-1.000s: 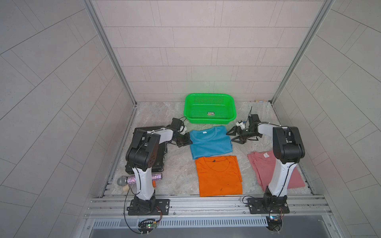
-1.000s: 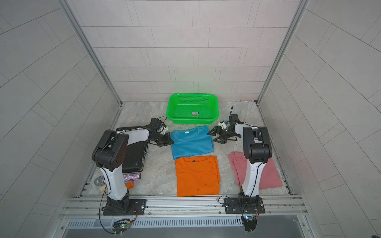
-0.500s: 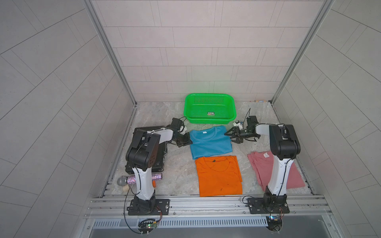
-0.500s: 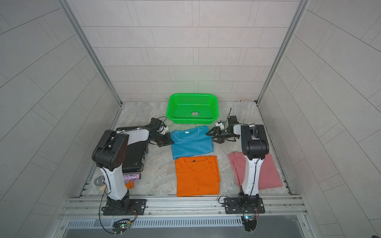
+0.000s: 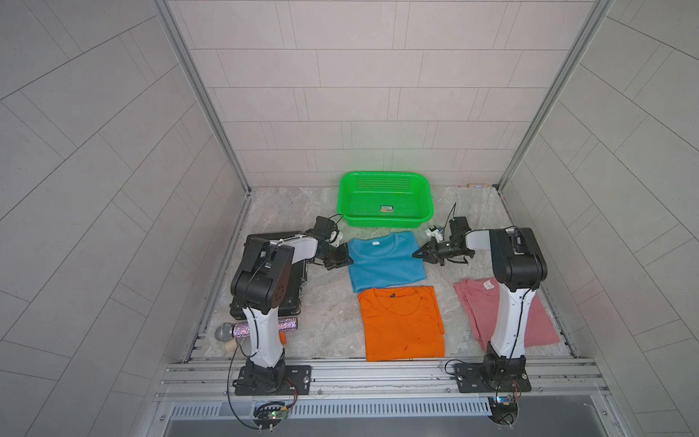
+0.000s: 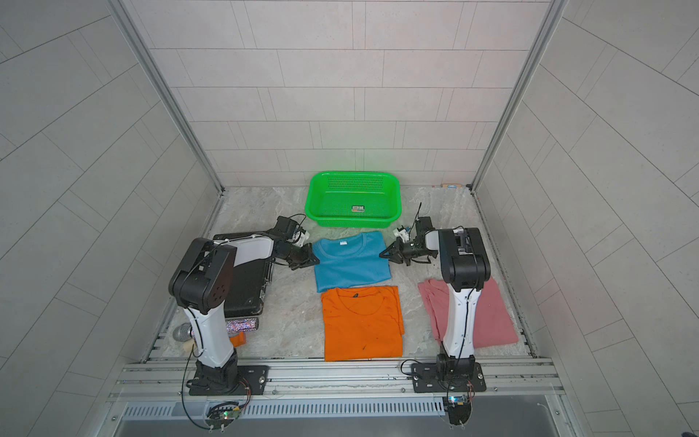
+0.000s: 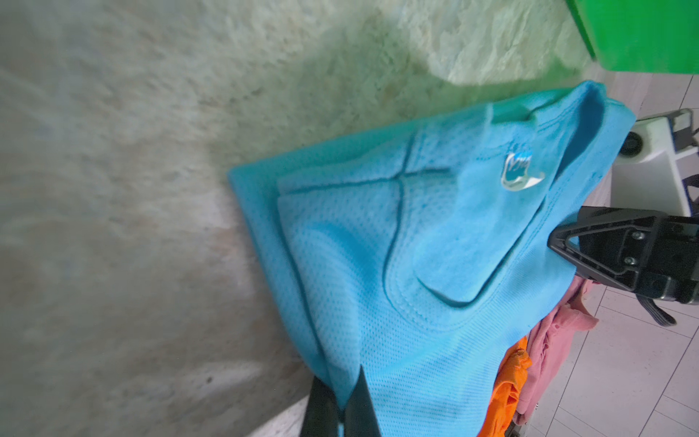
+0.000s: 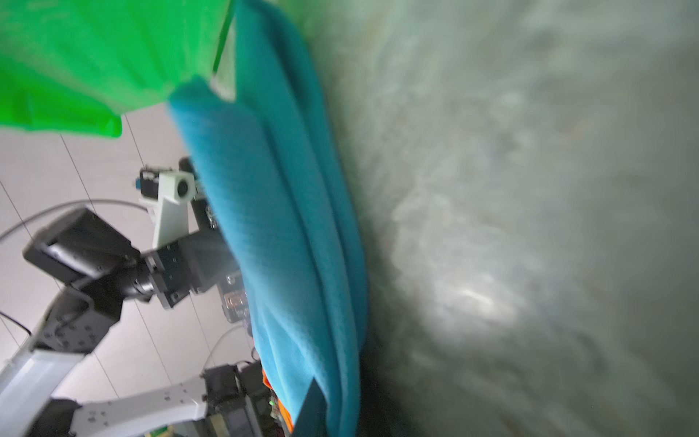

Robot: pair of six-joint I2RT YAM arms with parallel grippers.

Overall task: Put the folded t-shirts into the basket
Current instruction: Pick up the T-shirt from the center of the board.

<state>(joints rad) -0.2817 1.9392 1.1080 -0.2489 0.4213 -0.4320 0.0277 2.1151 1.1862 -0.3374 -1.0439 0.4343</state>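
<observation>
Left gripper (image 5: 348, 261) and right gripper (image 5: 417, 255) come in low from opposite sides, each with its jaws closed together on a side edge of the sky-blue t-shirt (image 5: 386, 261). The left wrist view shows the blue knit pinched between the two dark fingers (image 7: 361, 406). In the right wrist view a fold of the same cloth lies against the one visible finger (image 8: 313, 410). Gripping both sides at once looks deliberate, because a folded tee held at one point would droop open, while two holds can keep the rectangle together for the carry.

The shirt lies flat on the marble-patterned table (image 5: 287, 212), collar toward the green basket (image 5: 384, 174), which stands just beyond it and has no shirt in it. That makes this tee the nearest one and probably the reason it is taken first. The orange t-shirt (image 5: 401, 325) lies directly in front of the blue one, their edges touching or nearly so. The pink t-shirt (image 5: 474, 306) lies off to the right, partly hidden by the right arm. A black case (image 5: 299, 282) and a glittery microphone (image 5: 227, 333) sit by the left arm, clear of the path.

I judge the lift not yet begun. The next move calls for both arms to rise together and travel over the basket's near rim.
</observation>
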